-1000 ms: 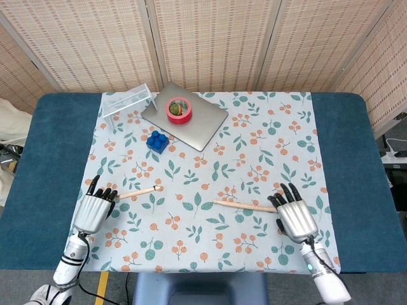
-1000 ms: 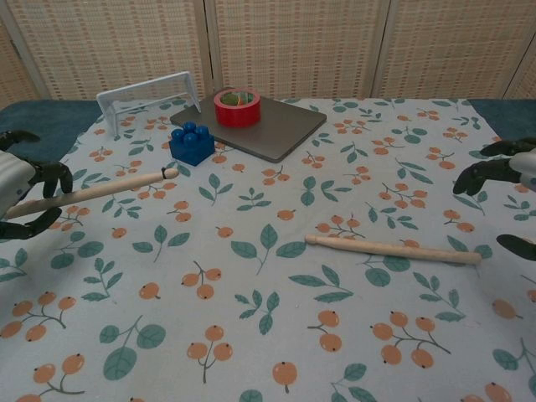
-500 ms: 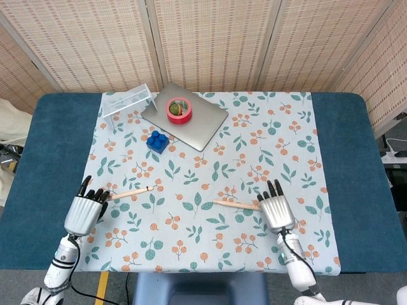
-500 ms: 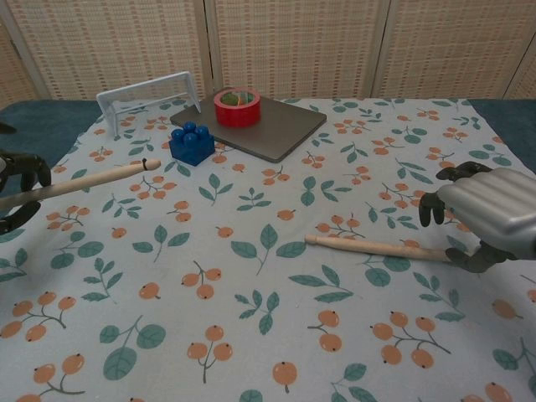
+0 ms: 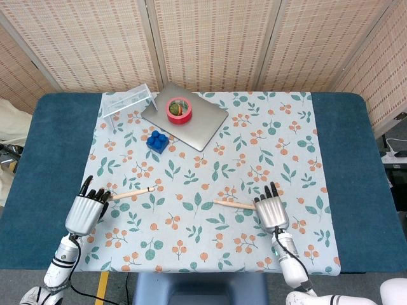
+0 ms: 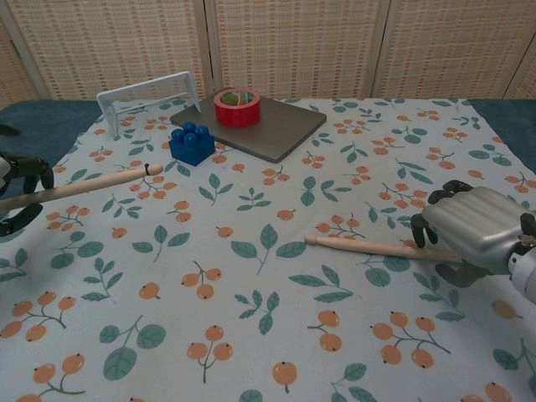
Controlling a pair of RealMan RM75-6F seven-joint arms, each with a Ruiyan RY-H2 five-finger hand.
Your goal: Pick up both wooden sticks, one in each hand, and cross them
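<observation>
Since a second ago the robot's right hand [image 5: 272, 211] has slid inward along the near edge of the leaf-and-berry printed tablecloth [image 5: 254, 159] and now sits over the outer end of the right-hand pale wooden stick [image 5: 234, 204], fingers curled down around it in the chest view [image 6: 471, 230]; whether they actually clamp the stick I cannot tell, and the stick [image 6: 368, 246] lies flat on the cloth; the left hand [image 5: 86, 209] has drawn back toward the cloth's left border, and the left-hand pale wooden stick [image 5: 131, 192] with it; that hand grips the stick's near end [image 6: 21, 201], the shaft [image 6: 92, 182] angled toward the blue toy building brick [image 5: 158, 140], tip well short of it.

Taking the brick as the landmark: the grey flat laptop-like slab [image 5: 191, 121] lies just behind and to its right, the red roll of tape [image 5: 179, 110] on top of the slab; the small white wire-frame rack [image 5: 129, 101] stands behind and to the brick's left, at the cloth's far corner; the right stick lies well in front and to the right.

Between the two sticks is a broad stretch of bare cloth; dark blue table covering [image 5: 356, 165] borders the cloth on both sides; woven screen panels [image 5: 210, 44] close the far edge.
</observation>
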